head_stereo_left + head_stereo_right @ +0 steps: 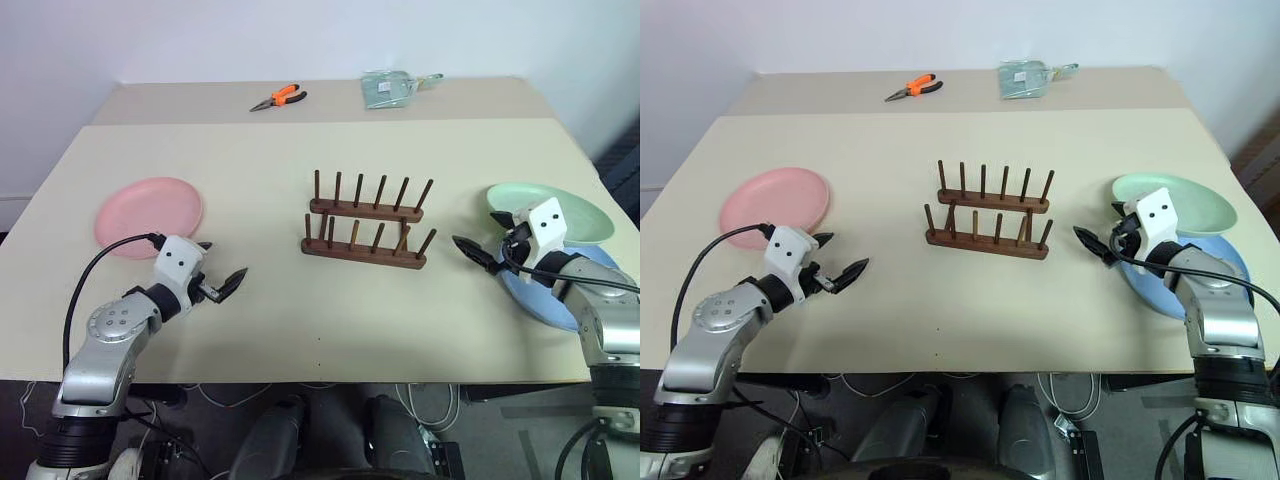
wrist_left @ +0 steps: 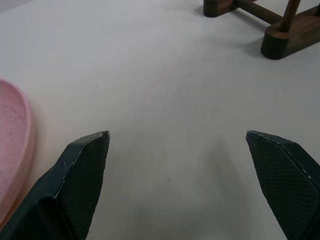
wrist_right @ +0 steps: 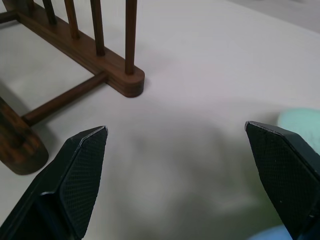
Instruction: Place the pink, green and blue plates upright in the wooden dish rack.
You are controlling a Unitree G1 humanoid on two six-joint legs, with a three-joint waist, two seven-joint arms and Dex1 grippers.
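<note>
The wooden dish rack (image 1: 367,221) stands empty at the middle of the surface (image 1: 300,310), its two rows of thin pegs upright and no plate in it. In your wrist views you get only pieces of it: a bar end and crosspiece from the left wrist, one bar with a few pegs from the right.

The pink plate (image 1: 149,215) lies flat well to the rack's left, just beside the left gripper (image 1: 222,283). The green plate (image 1: 575,212) lies flat on the right, and part of it is hidden behind the right gripper (image 1: 478,252). The blue plate (image 1: 1200,285) sits under and in front of the green one; your right arm covers most of it, so you cannot tell how far the two overlap.

Both sets of jaws are spread wide and hold nothing. The left fingertips (image 2: 85,165) hover over bare surface, the pink rim at their side. The right fingertips (image 3: 82,165) point toward the rack's right end, apart from it.

At the far edge lie orange-handled pliers (image 1: 279,97) and a clear packet (image 1: 388,87) whose contents are hard to make out.
</note>
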